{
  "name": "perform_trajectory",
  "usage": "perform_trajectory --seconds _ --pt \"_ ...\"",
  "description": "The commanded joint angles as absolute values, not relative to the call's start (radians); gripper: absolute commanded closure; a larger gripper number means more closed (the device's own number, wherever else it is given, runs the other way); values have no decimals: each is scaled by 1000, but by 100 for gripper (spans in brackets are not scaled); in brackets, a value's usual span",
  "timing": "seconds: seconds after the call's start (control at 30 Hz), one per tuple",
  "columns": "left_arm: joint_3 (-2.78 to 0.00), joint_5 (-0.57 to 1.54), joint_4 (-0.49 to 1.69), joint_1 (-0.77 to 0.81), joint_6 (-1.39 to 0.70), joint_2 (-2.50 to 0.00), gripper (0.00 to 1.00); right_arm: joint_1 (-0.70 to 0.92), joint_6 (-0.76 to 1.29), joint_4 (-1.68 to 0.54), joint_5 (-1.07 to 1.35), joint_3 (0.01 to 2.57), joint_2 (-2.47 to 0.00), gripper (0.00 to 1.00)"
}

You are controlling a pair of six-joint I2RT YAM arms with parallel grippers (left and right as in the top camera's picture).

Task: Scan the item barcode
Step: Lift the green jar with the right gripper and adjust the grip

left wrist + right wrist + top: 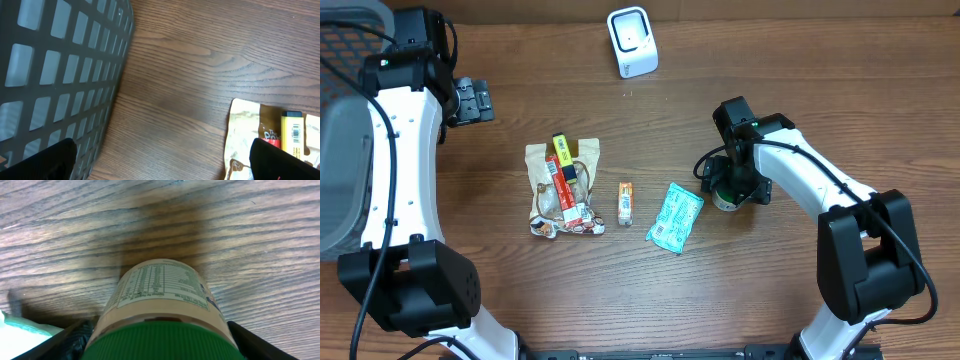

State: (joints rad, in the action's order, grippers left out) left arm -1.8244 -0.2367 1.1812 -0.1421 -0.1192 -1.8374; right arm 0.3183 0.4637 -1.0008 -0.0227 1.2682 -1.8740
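Observation:
A jar (pixel 724 199) with a green lid and a beige label stands on the table right of centre. My right gripper (pixel 730 188) comes down over it. In the right wrist view the jar (pixel 160 295) fills the space between the gripper (pixel 160 332), a finger against each side of the lid. The white barcode scanner (pixel 632 42) stands at the back middle, well away from the jar. My left gripper (pixel 470 100) hovers open at the far left next to the basket. In its own view the left gripper (pixel 162 157) has nothing between its fingers.
A grey mesh basket (pixel 340 150) sits at the left edge and is also seen in the left wrist view (pixel 50 75). A snack bag pile (pixel 563 190), a small orange pack (pixel 626 203) and a teal packet (pixel 675 217) lie mid-table.

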Motion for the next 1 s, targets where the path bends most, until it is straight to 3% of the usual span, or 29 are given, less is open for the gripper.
perform_trajectory --seconds 0.0,0.8,0.97 --pt "-1841 -242 1177 -144 -101 -1835 0 313 436 -997 -24 1262 -1875 15" --pt "-1841 -242 1177 -144 -101 -1835 0 313 437 -921 -54 1199 -1875 19" --pt "-1841 -242 1177 -144 -101 -1835 0 313 437 -926 -53 1200 -1875 32"
